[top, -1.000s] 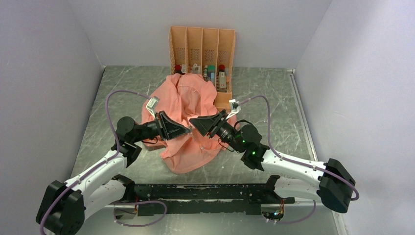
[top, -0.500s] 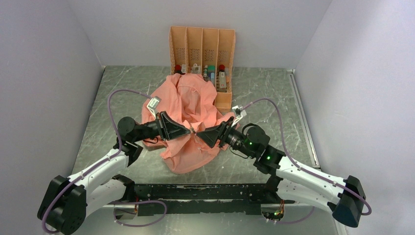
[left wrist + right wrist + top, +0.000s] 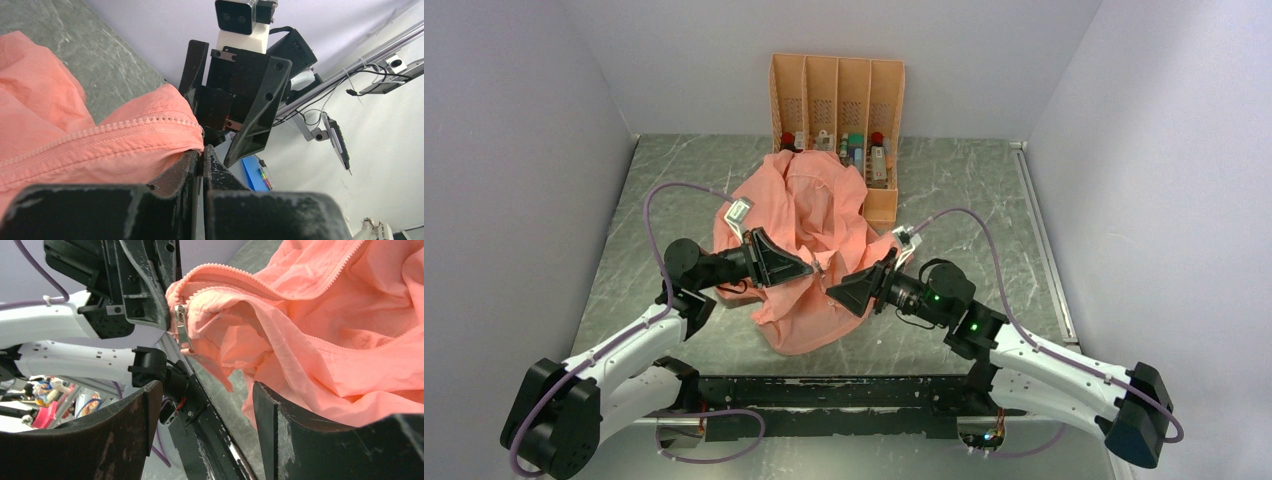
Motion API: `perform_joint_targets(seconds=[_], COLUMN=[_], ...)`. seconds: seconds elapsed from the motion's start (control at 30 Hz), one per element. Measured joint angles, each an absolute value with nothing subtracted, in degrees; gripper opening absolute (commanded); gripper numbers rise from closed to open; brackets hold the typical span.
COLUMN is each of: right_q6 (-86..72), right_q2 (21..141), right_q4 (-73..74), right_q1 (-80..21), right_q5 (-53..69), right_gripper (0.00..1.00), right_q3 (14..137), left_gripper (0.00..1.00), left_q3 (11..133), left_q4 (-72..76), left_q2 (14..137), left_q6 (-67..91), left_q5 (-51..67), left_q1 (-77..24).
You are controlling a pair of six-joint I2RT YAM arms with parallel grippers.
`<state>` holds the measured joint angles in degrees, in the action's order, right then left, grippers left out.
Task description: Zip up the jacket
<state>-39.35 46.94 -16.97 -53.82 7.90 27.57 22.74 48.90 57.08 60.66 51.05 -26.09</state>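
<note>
the jacket (image 3: 809,235) lies bunched in the middle of the table (image 3: 984,200), the orange rack (image 3: 836,90) just behind it at 12 o'clock. our left gripper (image 3: 202,162) is pinched tight on the hem corner beside the zipper teeth (image 3: 125,131). our right gripper (image 3: 202,410) stands wide, holding nothing, at 5 o'clock of that pinch. the fabric looks thin, light and floppy, so we'd grip the small metal pull (image 3: 181,327), which seems to hang right at the held corner.
</note>
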Motion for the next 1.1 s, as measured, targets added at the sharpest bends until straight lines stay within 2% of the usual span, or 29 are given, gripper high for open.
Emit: perform_joint_targets(seconds=[0.2, 0.47, 0.87, 1.0, 1.1], right_q6=[-36.97, -37.56, -41.08, -41.95, -42.65], right_q2=[50.41, 55.22, 62.02, 63.99, 65.76], right_q4=[-20.29, -30.02, -41.34, -44.12, -45.82], right_q1=[-52.31, -47.24, -46.46, -46.46, -46.46], right_q5=[11.81, 20.08, 29.19, 30.7, 31.7], right_gripper=[0.67, 0.6, 0.54, 0.48, 0.36], right_q3=[27.49, 25.32, 24.75, 24.75, 24.75], left_gripper=[0.08, 0.08, 0.08, 0.08, 0.08], left_q3=[22.74, 22.74, 22.74, 22.74, 22.74], left_q4=[49.1, 49.52, 49.69, 49.69, 49.69], left_q2=[57.76, 58.13, 58.83, 58.83, 58.83], left_q6=[60.93, 61.56, 61.91, 61.93, 61.89], left_q5=[51.9, 52.58, 52.99, 53.01, 53.01], left_q1=[-26.09, -26.09, -26.09, -26.09, -26.09])
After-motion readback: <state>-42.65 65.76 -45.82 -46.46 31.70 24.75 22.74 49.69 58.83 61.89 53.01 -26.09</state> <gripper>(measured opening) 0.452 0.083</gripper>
